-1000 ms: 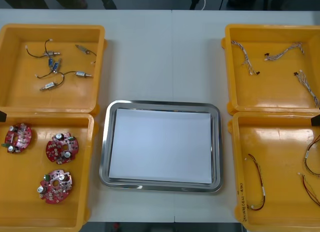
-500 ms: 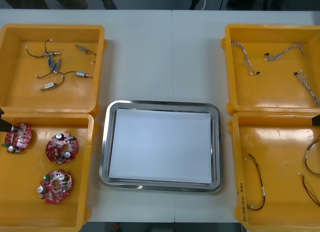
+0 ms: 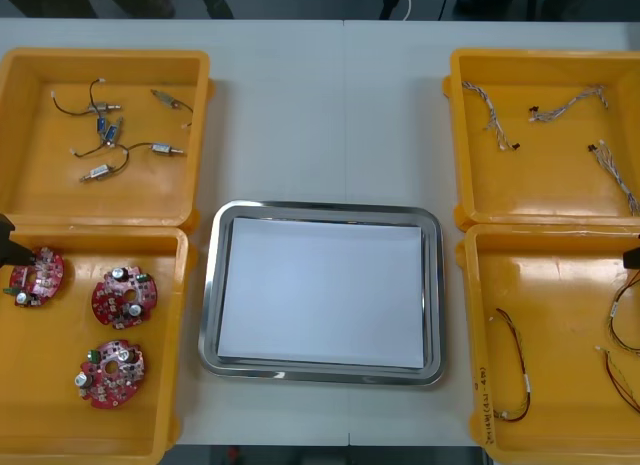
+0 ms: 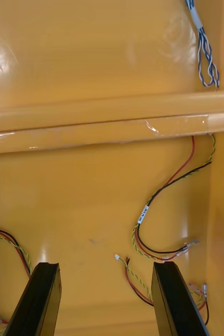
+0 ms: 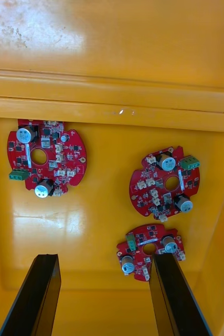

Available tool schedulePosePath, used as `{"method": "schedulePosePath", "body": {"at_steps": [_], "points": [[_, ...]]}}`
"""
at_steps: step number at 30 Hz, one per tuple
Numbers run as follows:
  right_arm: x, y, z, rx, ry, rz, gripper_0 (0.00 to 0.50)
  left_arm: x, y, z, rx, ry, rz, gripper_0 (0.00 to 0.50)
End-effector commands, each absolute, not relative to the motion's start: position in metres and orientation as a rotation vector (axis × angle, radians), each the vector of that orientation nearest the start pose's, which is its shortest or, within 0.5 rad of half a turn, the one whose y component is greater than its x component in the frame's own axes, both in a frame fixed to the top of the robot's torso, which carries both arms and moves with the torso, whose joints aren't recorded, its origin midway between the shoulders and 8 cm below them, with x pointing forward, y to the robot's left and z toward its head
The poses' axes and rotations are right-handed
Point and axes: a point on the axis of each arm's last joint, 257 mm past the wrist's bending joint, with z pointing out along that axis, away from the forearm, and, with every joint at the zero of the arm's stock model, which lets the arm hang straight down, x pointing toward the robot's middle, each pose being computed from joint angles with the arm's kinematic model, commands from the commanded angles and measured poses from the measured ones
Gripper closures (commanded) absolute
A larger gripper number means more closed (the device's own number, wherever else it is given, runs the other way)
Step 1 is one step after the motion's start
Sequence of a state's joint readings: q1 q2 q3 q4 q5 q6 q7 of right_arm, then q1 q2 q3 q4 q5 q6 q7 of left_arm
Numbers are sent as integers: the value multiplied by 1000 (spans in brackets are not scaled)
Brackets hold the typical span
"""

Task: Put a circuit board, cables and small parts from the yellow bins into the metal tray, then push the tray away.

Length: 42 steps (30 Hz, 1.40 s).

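The left gripper (image 5: 104, 296) is held open and empty over the yellow bin (image 3: 50, 405) at 8 o'clock from the metal tray (image 3: 320, 375). The nearest round red circuit board (image 5: 143, 239) is seen partly under one finger, partly in the gap. The right gripper (image 4: 104, 299) is held open over red and yellow cables (image 4: 143, 214) at 4 o'clock.
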State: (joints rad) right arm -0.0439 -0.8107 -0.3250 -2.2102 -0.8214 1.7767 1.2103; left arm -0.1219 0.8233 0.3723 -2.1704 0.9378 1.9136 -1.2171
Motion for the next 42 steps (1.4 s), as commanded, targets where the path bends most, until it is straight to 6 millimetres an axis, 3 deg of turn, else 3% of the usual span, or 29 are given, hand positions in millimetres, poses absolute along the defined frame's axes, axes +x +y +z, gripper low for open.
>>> {"method": "schedulePosePath", "body": {"at_steps": [1,18,29,42], "points": [[358,-403,-186,153,2620,-74,0,354,372,-173,-79,2710,-44,0],[337,-399,-243,154,2637,-49,0,349,352,-217,-128,2674,-72,0],[336,-398,-265,105,2621,-25,0,338,342,-252,-123,2690,-85,0],[313,-406,-294,126,2592,-17,0,321,339,-285,-113,2705,-64,0]]}}
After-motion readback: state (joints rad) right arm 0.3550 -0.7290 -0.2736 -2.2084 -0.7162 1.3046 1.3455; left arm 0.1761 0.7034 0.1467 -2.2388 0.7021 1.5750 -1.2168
